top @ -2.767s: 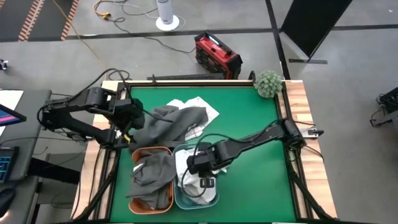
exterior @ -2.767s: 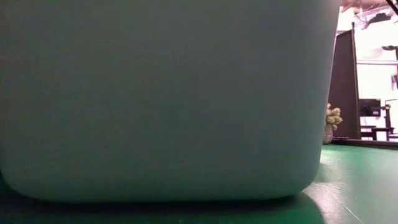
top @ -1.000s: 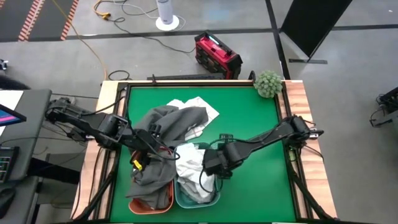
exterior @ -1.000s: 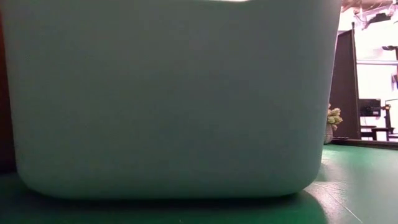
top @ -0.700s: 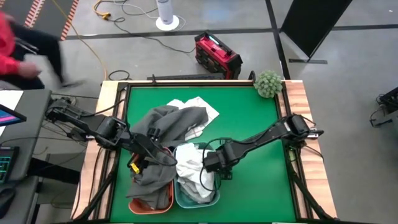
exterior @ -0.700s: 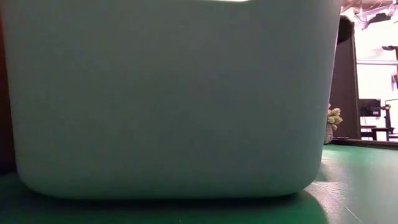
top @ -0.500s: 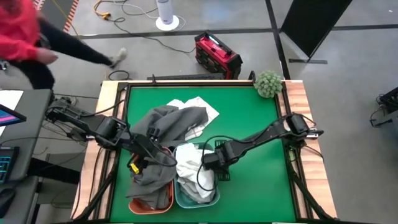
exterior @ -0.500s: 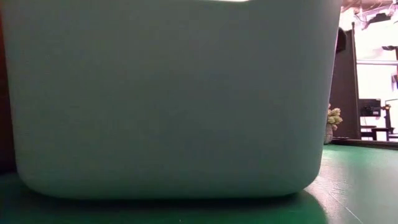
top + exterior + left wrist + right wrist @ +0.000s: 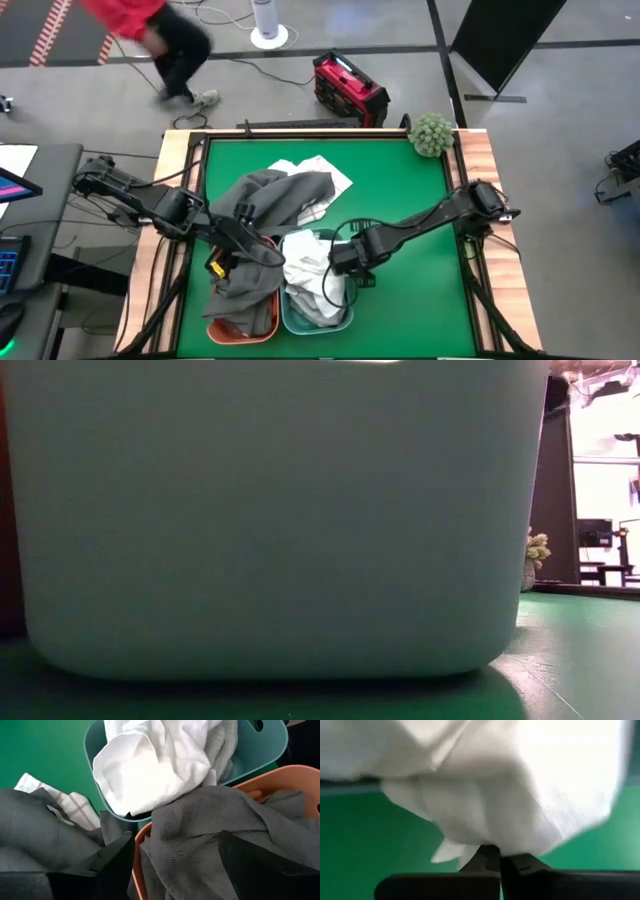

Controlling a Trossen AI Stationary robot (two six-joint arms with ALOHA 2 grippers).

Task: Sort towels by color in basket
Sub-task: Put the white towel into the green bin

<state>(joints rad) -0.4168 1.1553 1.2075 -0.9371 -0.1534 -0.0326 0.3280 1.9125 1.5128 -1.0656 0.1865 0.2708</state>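
On the green felt-topped table (image 9: 400, 180), framed by a pale wooden rim, two plastic baskets stand side by side against the near edge: a rust-orange basket (image 9: 222, 328) on the left and a pale teal basket (image 9: 345, 318) touching it on the right. The left gripper (image 9: 232, 258) hovers over the far rim of the orange basket with its fingers spread wide and nothing between them; below it a dark grey terry towel (image 9: 210, 835) fills that basket and spills over its rim. The right gripper (image 9: 340, 262) sits at the teal basket's far right corner, its fingers closed on the edge of a white cloth towel (image 9: 305, 265), which is heaped in the teal basket and rises above its wall; in the right wrist view the closed fingertips meet just under the hanging white cloth. Behind the baskets lies a loose pile: a large dark grey towel (image 9: 270, 195) draped over a white towel with thin red check lines (image 9: 315, 172). The right half of the table and its far strip are bare, save a round green fuzzy ball (image 9: 432, 133) at the far right corner. In the low view the teal basket's wall fills nearly everything. A person in red (image 9: 140, 20) moves across the floor beyond the far left corner.
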